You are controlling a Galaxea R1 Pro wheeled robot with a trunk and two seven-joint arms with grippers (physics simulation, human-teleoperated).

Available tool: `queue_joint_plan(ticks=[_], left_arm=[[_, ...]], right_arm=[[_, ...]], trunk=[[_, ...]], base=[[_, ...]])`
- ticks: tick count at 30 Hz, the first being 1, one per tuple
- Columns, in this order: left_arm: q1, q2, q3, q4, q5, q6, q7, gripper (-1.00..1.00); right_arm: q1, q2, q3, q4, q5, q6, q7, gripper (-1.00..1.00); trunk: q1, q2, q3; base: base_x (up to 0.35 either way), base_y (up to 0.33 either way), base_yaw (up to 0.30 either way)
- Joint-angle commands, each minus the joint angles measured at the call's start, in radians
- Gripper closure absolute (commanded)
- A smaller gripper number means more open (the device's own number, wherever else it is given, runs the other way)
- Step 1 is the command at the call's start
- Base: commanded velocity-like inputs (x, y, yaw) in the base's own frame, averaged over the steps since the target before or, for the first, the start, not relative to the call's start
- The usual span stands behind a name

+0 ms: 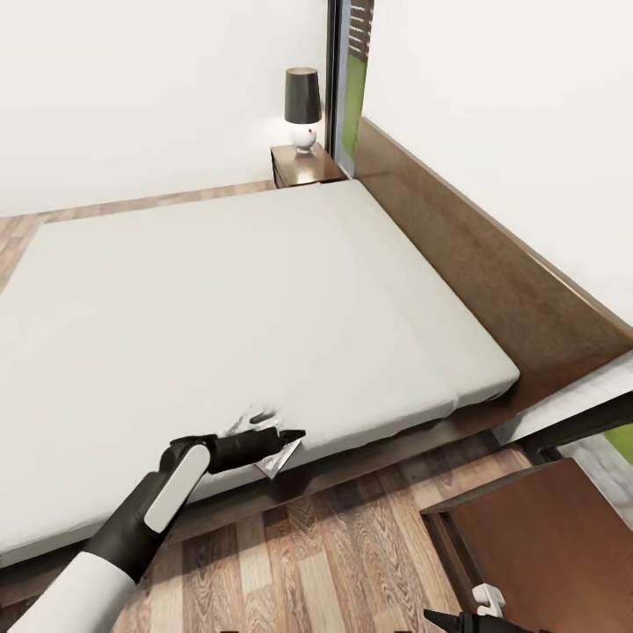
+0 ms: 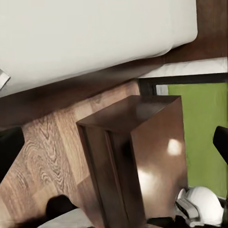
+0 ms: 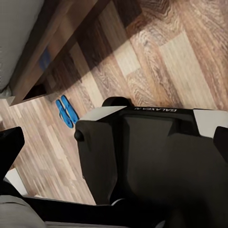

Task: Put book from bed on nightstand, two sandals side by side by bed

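Observation:
The book [image 1: 274, 460] shows as a thin pale sheet sticking out over the near edge of the bed's grey mattress [image 1: 229, 299]; its corner [image 2: 2, 79] also shows in the left wrist view. My left gripper [image 1: 286, 437] hovers right over it, fingers spread wide with nothing between them. The near nightstand [image 1: 545, 536] stands at the lower right, seen again as the nightstand [image 2: 137, 156] in the left wrist view. My right gripper [image 1: 466, 619] is open and low beside it. Both blue sandals [image 3: 66, 111] lie side by side on the floor by the bed frame [image 3: 42, 61].
A second nightstand [image 1: 303, 163] with a black-shaded lamp [image 1: 302, 107] stands beyond the bed by the window. The dark headboard [image 1: 492, 264] runs along the right wall. Wood-plank floor [image 1: 352, 545] separates bed and near nightstand. My dark base [image 3: 152, 161] is below the right wrist.

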Motion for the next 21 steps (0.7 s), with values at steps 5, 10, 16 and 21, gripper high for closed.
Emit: queue_joint_plan(ticks=[5, 10, 16, 21], left_arm=[[0.044, 0.110, 0.000, -0.011, 0.021, 0.018, -0.095, -1.00], [0.103, 0.196, 0.000, 0.042, 0.019, -0.010, -0.244, -1.00], [0.159, 0.246, 0.000, 0.231, 0.016, -0.171, -0.356, -1.00], [0.168, 0.249, 0.000, 0.585, -0.094, -0.424, -0.592, -1.00]], right_arm=[[0.000, 0.000, -0.009, -0.001, 0.006, 0.010, 0.004, -1.00], [0.000, 0.000, -0.009, -0.001, 0.006, 0.010, 0.004, -1.00], [0.000, 0.000, -0.009, -0.001, 0.006, 0.010, 0.004, -1.00], [0.000, 0.000, -0.009, -0.001, 0.007, 0.010, 0.004, -1.00]], trunk=[[-0.019, 0.035, 0.015], [-0.038, 0.070, 0.031], [-0.061, 0.112, 0.050], [-0.081, 0.147, 0.065]], base=[[0.000, 0.000, 0.000], [0.000, 0.000, 0.000], [0.000, 0.000, 0.000], [0.000, 0.000, 0.000]])
